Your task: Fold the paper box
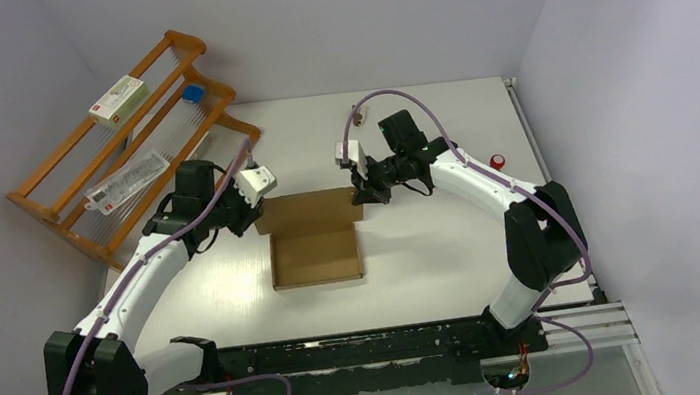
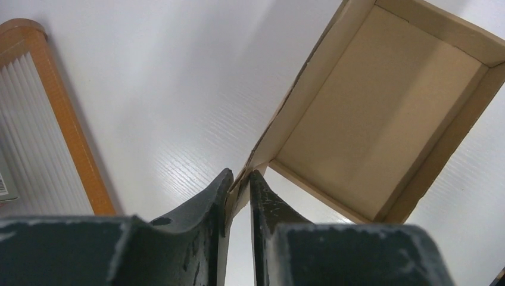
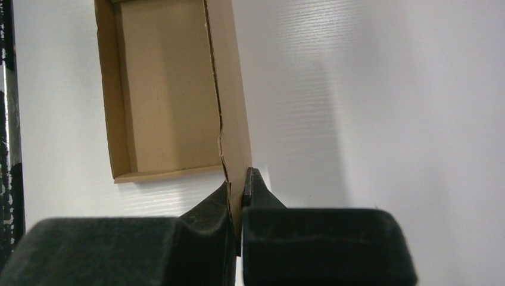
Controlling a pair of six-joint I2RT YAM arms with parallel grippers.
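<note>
Already the paper box [image 1: 316, 259] is standing walled; I am clamping my left gripper [image 2: 240, 179] and right gripper [image 3: 238, 182] on its flat, unclosed lid flap [image 1: 307, 210].

The paper box [image 1: 316, 257] is matt brown cardboard; the table [image 1: 434, 258] is white, finely ribbed and slightly glossy; the rack [image 2: 65, 122] is varnished orange wood.

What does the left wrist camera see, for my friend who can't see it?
The left gripper pinches a flap of the open brown paper box. The box sits on a white table, a wooden rack at the picture's left edge.
</note>
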